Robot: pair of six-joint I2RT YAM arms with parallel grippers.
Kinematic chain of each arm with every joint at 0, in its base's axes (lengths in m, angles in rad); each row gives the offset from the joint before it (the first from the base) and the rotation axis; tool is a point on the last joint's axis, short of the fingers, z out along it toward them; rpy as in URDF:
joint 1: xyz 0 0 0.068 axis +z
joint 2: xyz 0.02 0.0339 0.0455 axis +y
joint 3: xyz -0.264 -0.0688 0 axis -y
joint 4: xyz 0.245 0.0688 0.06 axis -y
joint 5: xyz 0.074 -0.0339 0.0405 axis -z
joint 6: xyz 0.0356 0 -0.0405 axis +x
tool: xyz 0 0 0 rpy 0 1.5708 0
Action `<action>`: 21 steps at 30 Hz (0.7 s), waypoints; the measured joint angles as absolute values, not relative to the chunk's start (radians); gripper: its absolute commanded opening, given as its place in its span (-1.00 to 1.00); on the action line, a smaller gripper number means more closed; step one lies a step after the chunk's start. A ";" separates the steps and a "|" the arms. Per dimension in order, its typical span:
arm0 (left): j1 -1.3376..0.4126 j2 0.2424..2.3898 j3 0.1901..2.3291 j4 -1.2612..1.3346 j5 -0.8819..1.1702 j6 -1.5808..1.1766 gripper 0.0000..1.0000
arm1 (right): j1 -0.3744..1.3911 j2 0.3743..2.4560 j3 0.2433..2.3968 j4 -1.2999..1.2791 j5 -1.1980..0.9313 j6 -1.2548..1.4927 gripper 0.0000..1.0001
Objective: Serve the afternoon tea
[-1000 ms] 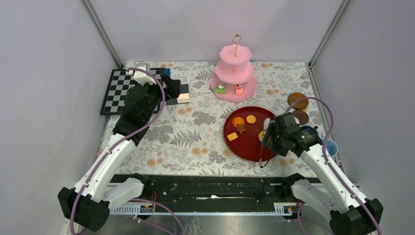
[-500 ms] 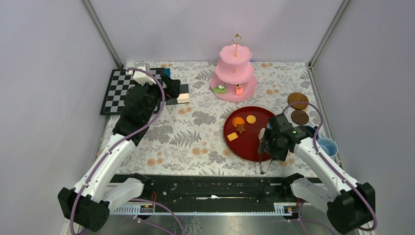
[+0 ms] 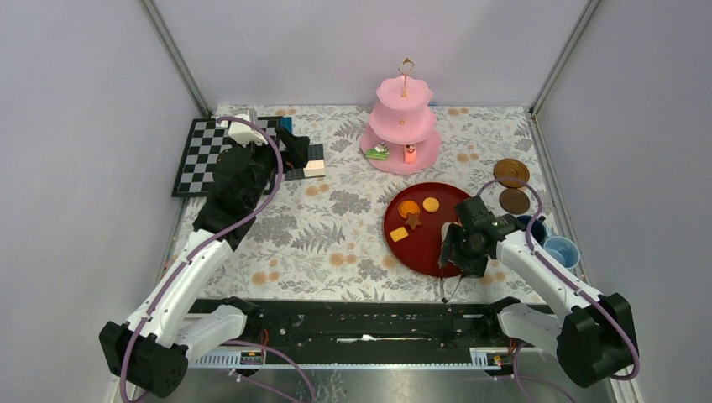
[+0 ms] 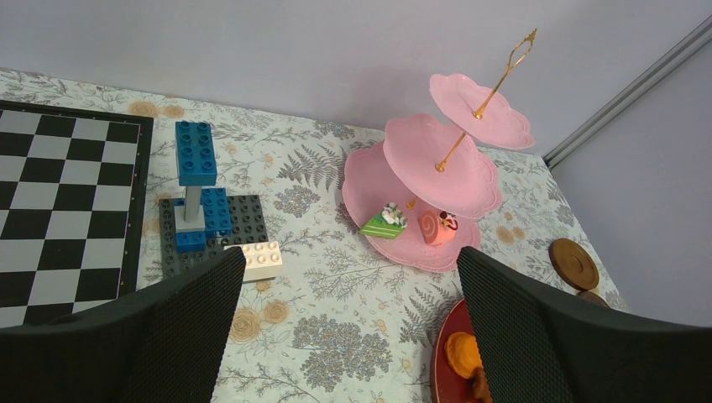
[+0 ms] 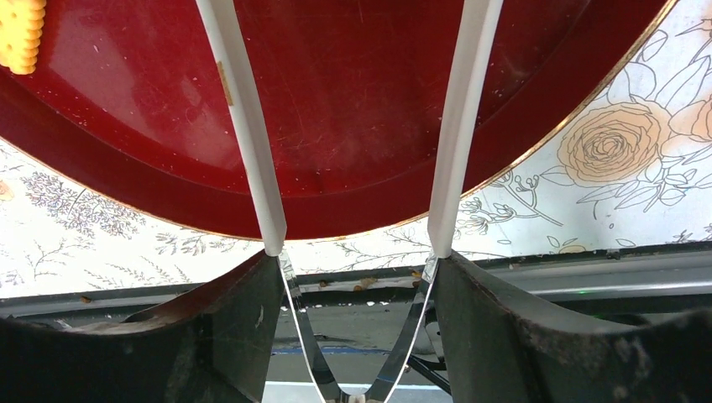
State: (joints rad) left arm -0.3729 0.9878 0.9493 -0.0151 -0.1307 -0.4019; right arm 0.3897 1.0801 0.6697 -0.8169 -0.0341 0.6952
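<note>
The pink three-tier stand [image 3: 401,126] stands at the back and also shows in the left wrist view [image 4: 437,159]. Its bottom tier holds a green cake piece [image 4: 384,222] and a pink roll [image 4: 437,227]. An orange donut [image 3: 409,209], a round biscuit [image 3: 431,204], a star biscuit [image 3: 413,221] and a square biscuit [image 3: 399,234] lie on the dark red tray [image 3: 424,252]. Two brown saucers [image 3: 510,173] and two blue cups [image 3: 562,251] sit at the right. My right gripper [image 3: 464,243] holds the white tongs [image 5: 243,126], whose arms reach over the tray's near part. My left gripper [image 3: 294,151] is open and empty.
A chessboard [image 3: 201,151] lies at the back left, with a dark brick plate, blue bricks [image 4: 195,155] and a white brick [image 4: 260,259] beside it. Grey walls and metal posts close in the table. A yellow biscuit [image 5: 21,29] lies at the tray's edge in the right wrist view.
My right gripper has moved down and slightly nearer with the tongs, over the tray's near right part, uncovering the cups. The left arm has not moved.
</note>
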 measured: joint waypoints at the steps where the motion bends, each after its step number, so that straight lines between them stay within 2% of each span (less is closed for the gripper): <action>1: -0.373 0.988 0.949 -0.015 -0.131 -0.402 0.98 | 0.390 1.082 0.667 -0.815 -0.036 0.695 0.37; 7: -0.373 0.988 0.949 -0.015 -0.131 -0.402 0.98 | 0.390 1.096 0.657 -0.792 -0.035 0.691 0.35; 11: -0.373 0.988 0.949 -0.015 -0.131 -0.402 0.98 | 0.390 1.110 0.657 -0.778 -0.035 0.686 0.27; 14: -0.373 0.988 0.949 -0.015 -0.131 -0.402 0.98 | 0.390 1.115 0.657 -0.772 -0.035 0.685 0.15; 17: -0.373 0.988 0.949 -0.015 -0.131 -0.403 0.98 | 0.390 1.113 0.657 -0.773 -0.035 0.681 -0.08; 21: -0.373 0.988 0.949 -0.015 -0.131 -0.405 0.98 | 0.390 1.074 0.661 -0.791 -0.035 0.675 -0.14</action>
